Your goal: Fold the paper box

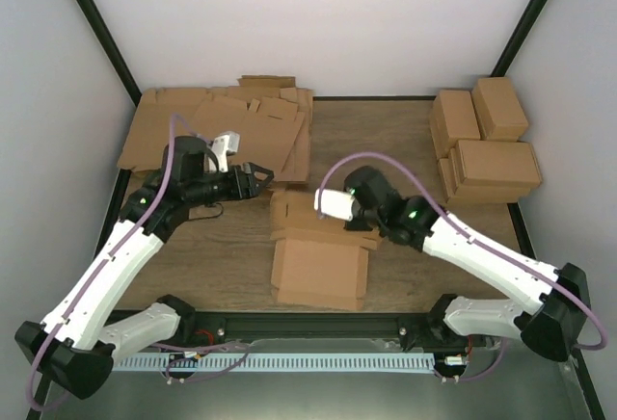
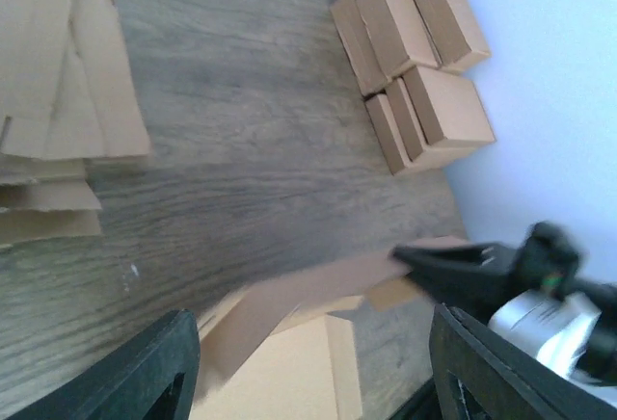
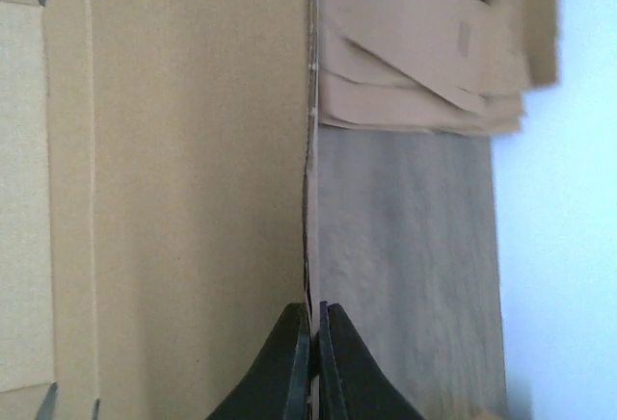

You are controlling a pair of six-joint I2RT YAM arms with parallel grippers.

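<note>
The paper box (image 1: 318,268) lies unfolded in the middle of the table, with one long panel (image 2: 318,290) raised on edge at its far side. My right gripper (image 1: 364,235) is shut on that panel's thin upper edge (image 3: 310,198), pinching the cardboard between its fingertips (image 3: 297,362). Its black fingers (image 2: 453,266) also show in the left wrist view, at the panel's right end. My left gripper (image 1: 268,177) hovers open just left of the box's far left corner. Its two fingers (image 2: 145,372) stand wide apart and touch nothing. The box's flat base (image 2: 289,372) is seen past them.
A heap of flat notched cardboard sheets (image 1: 222,126) covers the back left of the table. Several folded brown boxes (image 1: 487,145) are stacked at the back right. Bare wood (image 1: 381,136) lies between them.
</note>
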